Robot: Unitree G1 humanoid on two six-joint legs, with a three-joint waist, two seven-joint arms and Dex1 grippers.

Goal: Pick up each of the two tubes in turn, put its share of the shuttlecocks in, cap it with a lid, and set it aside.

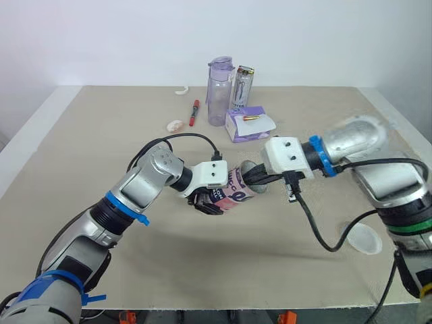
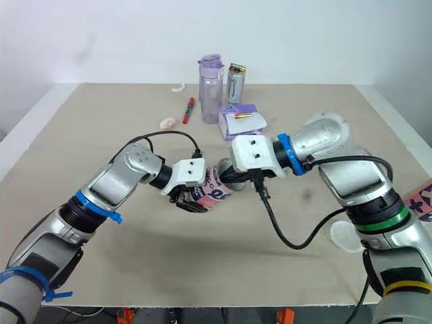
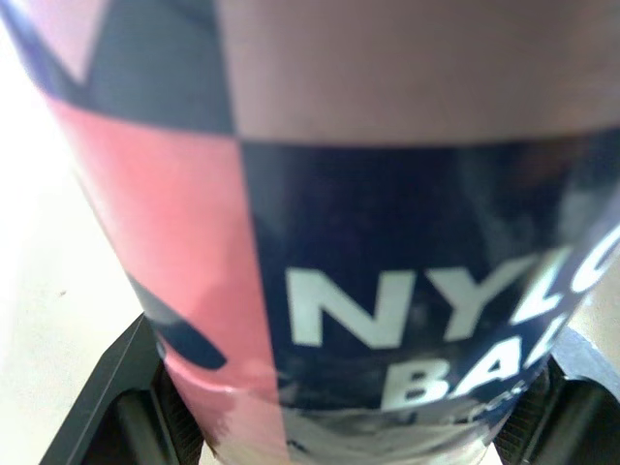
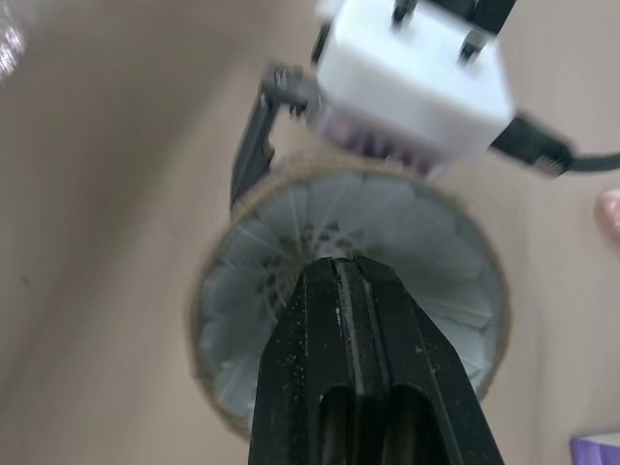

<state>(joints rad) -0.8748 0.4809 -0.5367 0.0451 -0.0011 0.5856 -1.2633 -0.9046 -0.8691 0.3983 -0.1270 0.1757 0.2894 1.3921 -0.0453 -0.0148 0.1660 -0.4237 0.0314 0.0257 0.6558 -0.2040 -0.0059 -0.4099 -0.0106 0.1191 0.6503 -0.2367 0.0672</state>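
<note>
Left eye view: the tube (image 1: 236,187) is held tilted above the middle of the bench (image 1: 101,148), gripped around its body by the left claw (image 1: 212,202). The right claw (image 1: 255,177) is pushed into the tube's open mouth, where its tips are hidden. Bare bench is seen in front of both arms and out to the left edge. A lid (image 1: 364,237) lies near the right edge, partly crossed by a cable. A bottle (image 1: 219,91), a can (image 1: 241,88), a purple box (image 1: 248,123) and a red pen (image 1: 194,112) are grouped near the far edge, well apart from the tube.

Right eye view: a pink-and-navy patterned object (image 2: 422,201) is cut off at the right border and cannot be identified.

Left wrist view: the tube wall is clamped between two black fingers (image 3: 107,407); both of its ends are cut off.

Right wrist view: the right claw's fingers are pressed together against the feathers of a shuttlecock (image 4: 436,281) seated inside the tube's rim. Whether anything is pinched cannot be told.
</note>
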